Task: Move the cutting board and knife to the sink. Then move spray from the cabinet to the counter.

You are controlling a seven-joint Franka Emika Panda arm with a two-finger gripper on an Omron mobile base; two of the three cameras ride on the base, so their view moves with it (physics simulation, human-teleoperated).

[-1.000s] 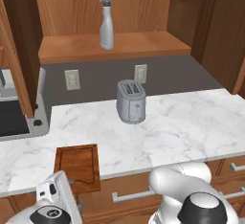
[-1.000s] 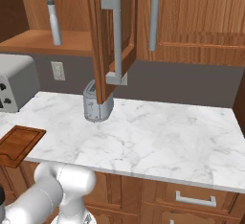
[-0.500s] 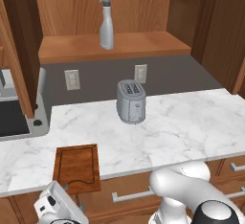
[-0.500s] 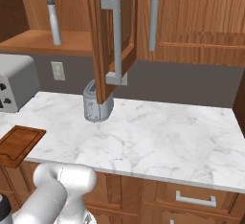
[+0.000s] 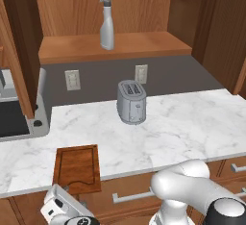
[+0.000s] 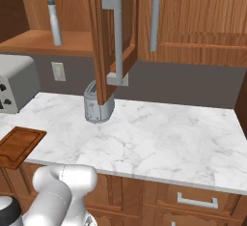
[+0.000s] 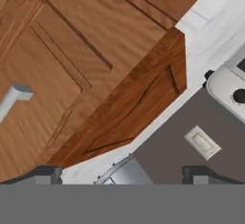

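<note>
1. One relation governs the next move: the cutting board [image 5: 78, 168] lies flat at the front edge of the desk [image 5: 182, 123], near its left end, and the tool [image 7: 122, 174] sits low in front of that edge, below the desk top and close to the board's front left corner.
2. From the hand view, the tool's two dark tips stand spread wide with nothing between them; the board's edge [image 7: 129, 98] runs diagonally across that view, above the drawer fronts.
3. The board's long axis runs front to back on the desk, from the front edge toward the wall; its near short edge slightly overhangs or meets the front edge, which looks like the easiest place to pinch it.
4. The board reads as lying up and ahead of the tool, so the tool probably has to rise and reach forward over the edge.
5. No knife can be made out on or beside the board in these views.
6. The spray [image 5: 106, 20] stands upright on the shelf of the open cabinet [image 5: 115, 46], above and behind the toaster [image 5: 131, 101], well apart from the tool.
7. No sink can be made out in these views.
</note>
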